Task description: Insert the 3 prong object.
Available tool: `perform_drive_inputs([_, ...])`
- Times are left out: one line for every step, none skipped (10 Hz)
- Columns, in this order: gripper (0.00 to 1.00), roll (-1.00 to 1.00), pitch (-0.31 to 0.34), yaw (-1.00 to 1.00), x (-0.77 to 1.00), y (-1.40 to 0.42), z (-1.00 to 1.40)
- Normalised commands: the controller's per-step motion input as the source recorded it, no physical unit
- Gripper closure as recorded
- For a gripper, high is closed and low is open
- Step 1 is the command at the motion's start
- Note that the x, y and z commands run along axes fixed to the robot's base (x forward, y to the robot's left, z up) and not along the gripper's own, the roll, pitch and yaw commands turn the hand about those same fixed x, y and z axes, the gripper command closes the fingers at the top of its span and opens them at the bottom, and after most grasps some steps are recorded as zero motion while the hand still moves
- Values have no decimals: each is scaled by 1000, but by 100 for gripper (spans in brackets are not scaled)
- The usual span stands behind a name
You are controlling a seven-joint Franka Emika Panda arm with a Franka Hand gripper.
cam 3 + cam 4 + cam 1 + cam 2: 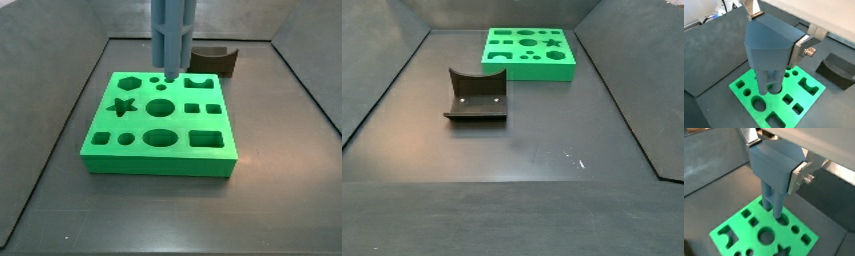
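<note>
Above the green block (160, 120), near the far edge of the table (274, 190), the gripper (777, 37) holds the 3 prong object (173, 35) upright. Silver fingers (806, 45) are closed against its wide upper body, as both wrist views show. Its lower end hangs in the air well above the block's top face; it has not entered a hole. Beside the block, apart from it, sits the dark brown curved block (476, 95).
</note>
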Motion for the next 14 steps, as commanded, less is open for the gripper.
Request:
perform_drive_inputs([100,90,-80,0,-3,1000,-883])
perform_drive_inputs([100,94,-83,0,0,1000,-883])
perform_drive_inputs([100,99,-83,0,0,1000,-871])
perform_drive_inputs([100,106,-106,0,-14,946,-814])
perform_drive_inputs([100,111,-156,-31,-114,906,-754])
perform_drive_inputs([100,96,-154,-234,-197,749,-629])
perform_drive_inputs([100,0,-3,-143,0,160,-309])
perform_drive_inputs([100,-17,-11,0,0,69,-243])
perform_drive_inputs([100,-34,-40,0,-34,66,-226])
perform_drive_inputs([100,-43,-67,-26,-234,20,-223])
perform_drive_inputs([100,-16,-21,-49,-229,249,-180])
perform_drive_inputs([100,0,-10,-17,-157,363,-177])
perform_drive_inputs([100,-24,-34,0,-137,240,-234])
perform_drive_inputs([100,-79,-176,0,0,0,-666])
